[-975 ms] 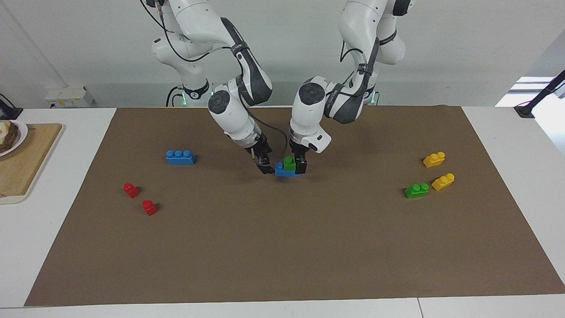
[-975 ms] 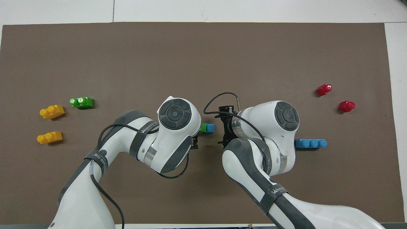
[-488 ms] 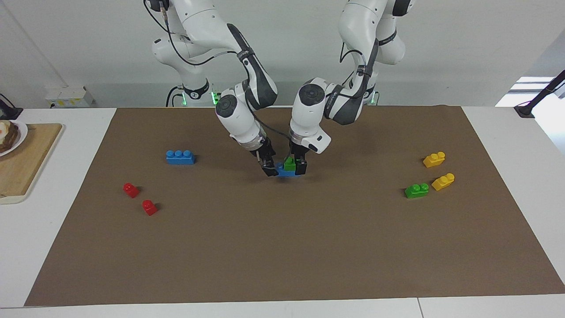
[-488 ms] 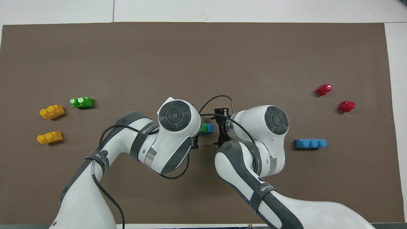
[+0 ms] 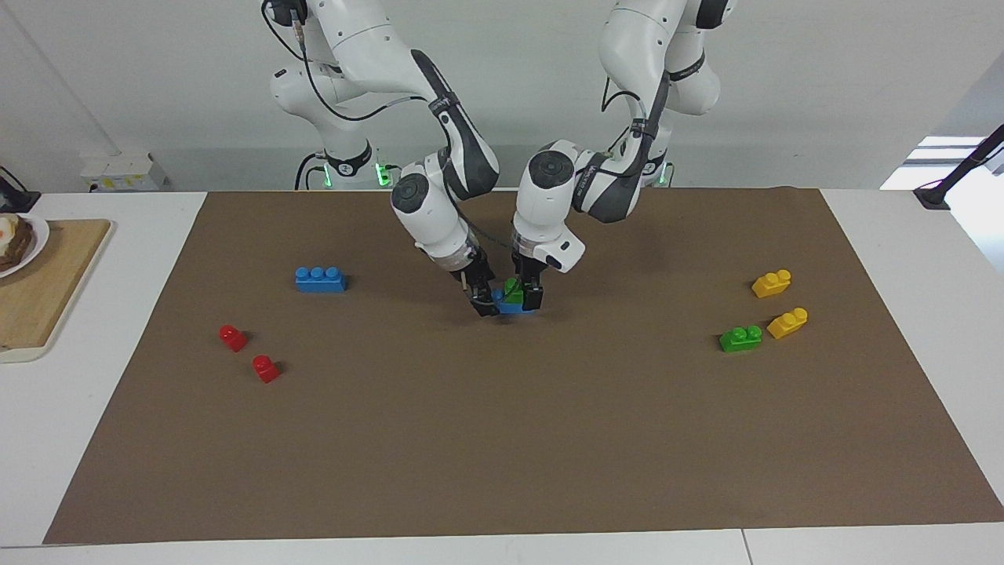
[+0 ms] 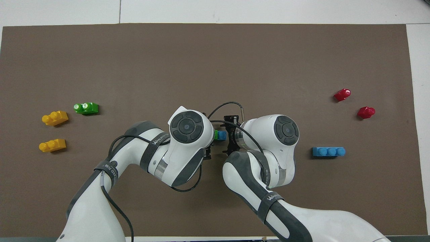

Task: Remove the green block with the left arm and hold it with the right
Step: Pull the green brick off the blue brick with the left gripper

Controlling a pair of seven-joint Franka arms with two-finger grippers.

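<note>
The green block [image 5: 514, 291] sits on a blue brick [image 5: 508, 304] at the middle of the brown mat [image 5: 502, 439]. The left hand [image 5: 527, 292] is open at the green block. The right hand [image 5: 484, 301] touches the blue brick; it is open.

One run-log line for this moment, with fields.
stage: grasp | left gripper: at green block, still on blue brick | right gripper: at blue brick | block: not removed

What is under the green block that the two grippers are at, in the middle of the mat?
A blue block lies under the green block. The left gripper covers one end of the stack, and the right gripper is at the other, so the joint between them is mostly hidden.
</note>
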